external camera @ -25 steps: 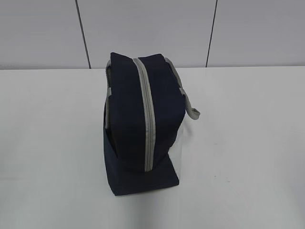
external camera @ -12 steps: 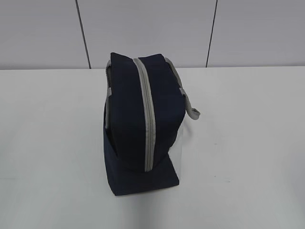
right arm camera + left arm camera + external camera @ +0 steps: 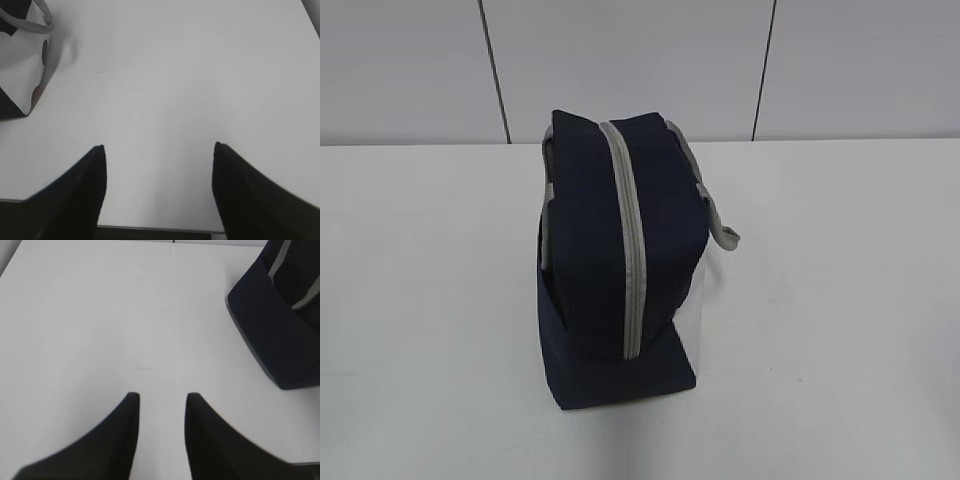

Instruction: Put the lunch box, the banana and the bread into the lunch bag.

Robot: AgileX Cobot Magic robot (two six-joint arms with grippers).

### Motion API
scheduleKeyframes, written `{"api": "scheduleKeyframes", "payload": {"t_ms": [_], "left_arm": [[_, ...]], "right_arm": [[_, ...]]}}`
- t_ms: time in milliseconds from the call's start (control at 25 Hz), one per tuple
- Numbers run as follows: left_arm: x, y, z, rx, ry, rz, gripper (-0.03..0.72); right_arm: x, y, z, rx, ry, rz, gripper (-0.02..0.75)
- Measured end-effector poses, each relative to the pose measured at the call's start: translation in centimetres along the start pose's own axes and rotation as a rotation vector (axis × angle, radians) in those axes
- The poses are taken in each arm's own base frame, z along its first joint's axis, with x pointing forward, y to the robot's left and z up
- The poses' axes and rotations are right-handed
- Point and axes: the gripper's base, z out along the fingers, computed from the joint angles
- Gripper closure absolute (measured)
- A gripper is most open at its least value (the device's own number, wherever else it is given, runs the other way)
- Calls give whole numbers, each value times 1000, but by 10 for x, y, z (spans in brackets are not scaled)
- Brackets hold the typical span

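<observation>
pale grey wall panels (image 3: 620, 60) with thin dark seams are running behind a wide white table (image 3: 840, 300), which is filling most of the exterior view. standing on the table a little left of centre is the lunch bag (image 3: 610, 270), navy blue and boxy, and it is presenting one narrow end toward the camera. its grey zipper strip (image 3: 630, 250) is running along the top from the far end down to the near end, and the zipper is lying closed along the length that shows. a white side panel (image 3: 692, 300) is showing low on the bag's right side. grey strap handles (image 3: 705, 195) are hanging over the right upper edge, with a loop end drooping down just beside the bag. in the left wrist view the left gripper (image 3: 161, 402) is hovering over bare table, its two dark fingers standing a small way apart with nothing between them, and a navy corner of the bag is sitting well off to the upper right. in the right wrist view the right gripper (image 3: 159, 150) is holding its fingers spread wide over bare table near the table's edge, gripping nothing, while the bag's white panel and grey strap loop are peeking in at the upper left corner.
</observation>
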Motion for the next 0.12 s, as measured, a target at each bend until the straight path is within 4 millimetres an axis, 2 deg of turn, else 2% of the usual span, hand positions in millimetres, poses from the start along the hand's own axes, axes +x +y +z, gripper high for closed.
{"api": "scheduleKeyframes", "payload": {"t_ms": [120], "left_arm": [[0, 0, 0, 0, -1, 0, 449]], "right_arm": [[0, 0, 0, 0, 0, 0, 247]]}}
